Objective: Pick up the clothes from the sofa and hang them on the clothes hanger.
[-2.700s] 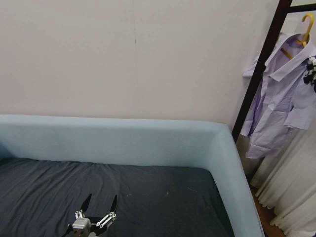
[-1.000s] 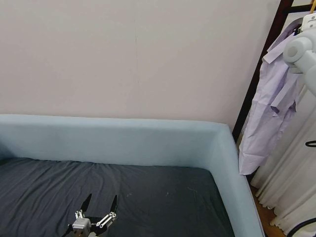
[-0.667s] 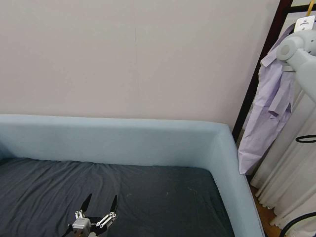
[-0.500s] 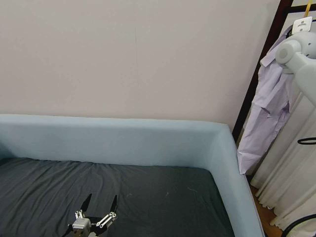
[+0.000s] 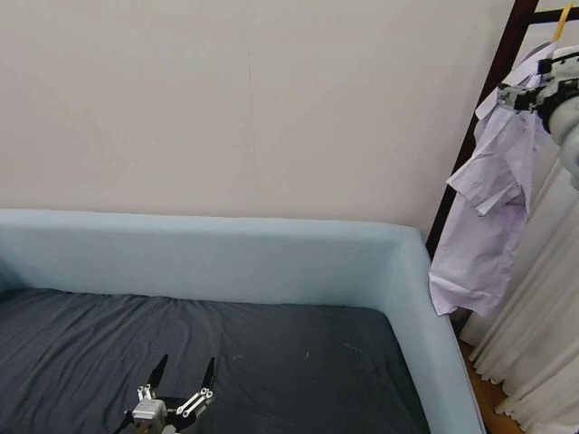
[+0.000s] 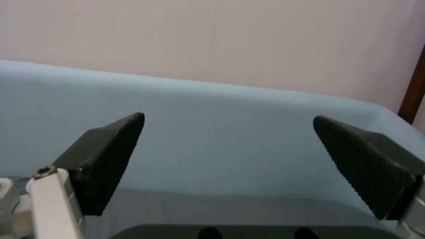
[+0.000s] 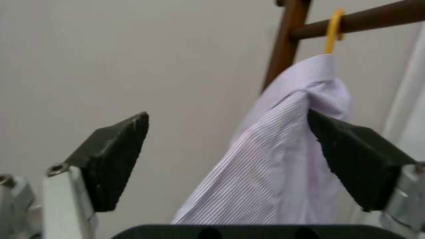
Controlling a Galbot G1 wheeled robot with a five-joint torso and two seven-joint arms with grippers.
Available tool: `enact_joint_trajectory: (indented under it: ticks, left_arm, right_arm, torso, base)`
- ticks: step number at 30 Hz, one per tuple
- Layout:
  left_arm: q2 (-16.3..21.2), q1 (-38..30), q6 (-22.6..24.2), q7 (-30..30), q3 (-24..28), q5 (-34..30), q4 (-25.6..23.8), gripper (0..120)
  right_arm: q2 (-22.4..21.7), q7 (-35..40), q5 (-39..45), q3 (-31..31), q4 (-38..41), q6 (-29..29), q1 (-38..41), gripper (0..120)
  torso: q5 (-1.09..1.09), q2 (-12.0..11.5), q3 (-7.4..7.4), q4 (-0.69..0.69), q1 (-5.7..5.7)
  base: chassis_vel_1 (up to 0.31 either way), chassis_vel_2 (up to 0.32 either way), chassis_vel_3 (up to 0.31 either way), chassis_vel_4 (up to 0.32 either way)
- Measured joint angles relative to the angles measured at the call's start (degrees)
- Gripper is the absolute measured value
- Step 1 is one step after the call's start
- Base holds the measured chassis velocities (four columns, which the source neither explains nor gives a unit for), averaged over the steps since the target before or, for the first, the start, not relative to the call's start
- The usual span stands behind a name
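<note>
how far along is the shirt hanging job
Done: the shirt hangs from the yellow hanger hooked over the rack bar. In hand: nothing; the right claw is open near the shirt's collar, the left claw open above the sofa. Left: probably just backing that claw away.

Looks like somebody's living room, a home for sure. There's a pale blue sofa (image 5: 226, 258) with a dark grey seat pad (image 5: 271, 362) against a plain off-white wall (image 5: 253, 108). At the sofa's right end stands a dark wooden clothes rack (image 5: 474, 136) with a lilac shirt (image 5: 493, 208) on a yellow hanger (image 7: 334, 30). White curtains (image 5: 534, 353) hang beside it, over a wood floor (image 5: 484, 398).
</note>
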Motion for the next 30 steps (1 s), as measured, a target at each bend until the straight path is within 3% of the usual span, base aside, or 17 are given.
enact_joint_trajectory:
  ticks: [7,13,15,23,26,27,30]
  left_arm:
    - [0.0,0.0,0.0,0.01,0.0,0.0,0.0,100]
    - [0.0,0.0,0.0,0.0,0.0,0.0,0.0,100]
    - [0.0,0.0,0.0,0.02,0.0,0.0,0.0,100]
    - [0.0,0.0,-0.01,0.0,0.0,0.0,0.0,100]
    - [0.0,0.0,-0.01,0.03,0.0,0.0,0.0,100]
    - [0.0,0.0,-0.01,0.03,0.0,0.0,0.0,100]
    - [-0.01,0.0,-0.01,0.01,0.0,0.0,0.0,100]
  right_arm:
    - [-1.87,-0.31,9.36,6.1,9.27,5.25,-9.93,100]
    - [4.45,0.98,11.38,6.66,13.48,7.96,-19.19,100]
    - [8.25,1.02,8.0,6.71,12.98,8.68,-24.98,100]
    - [14.79,0.25,-4.09,8.49,7.77,10.76,-39.69,100]
    - [20.49,-2.93,-14.65,14.57,4.25,14.75,-52.15,100]
    - [20.49,-2.93,-14.65,14.57,4.25,14.75,-52.15,100]
    - [25.81,-7.37,-27.33,24.4,2.89,20.77,-63.44,100]
  torso:
    - [-0.1,0.0,0.0,0.1,0.0]
    - [-0.07,0.0,0.01,0.09,0.01]
    - [-0.06,-0.01,0.02,0.09,0.01]
    - [-0.08,-0.01,0.01,0.06,0.01]
    - [-0.05,-0.01,0.01,0.08,0.02]
    - [-0.05,-0.01,0.01,0.08,0.02]
    - [-0.07,-0.01,0.01,0.08,0.01]
  base:
    - [0.0,0.0,0.0,0.0]
    - [0.0,0.0,0.0,0.0]
    - [0.0,0.0,0.0,0.0]
    - [0.0,0.0,0.0,0.0]
    - [0.0,0.0,0.0,0.0]
    - [0.0,0.0,0.0,0.0]
    - [0.0,0.0,0.0,0.0]
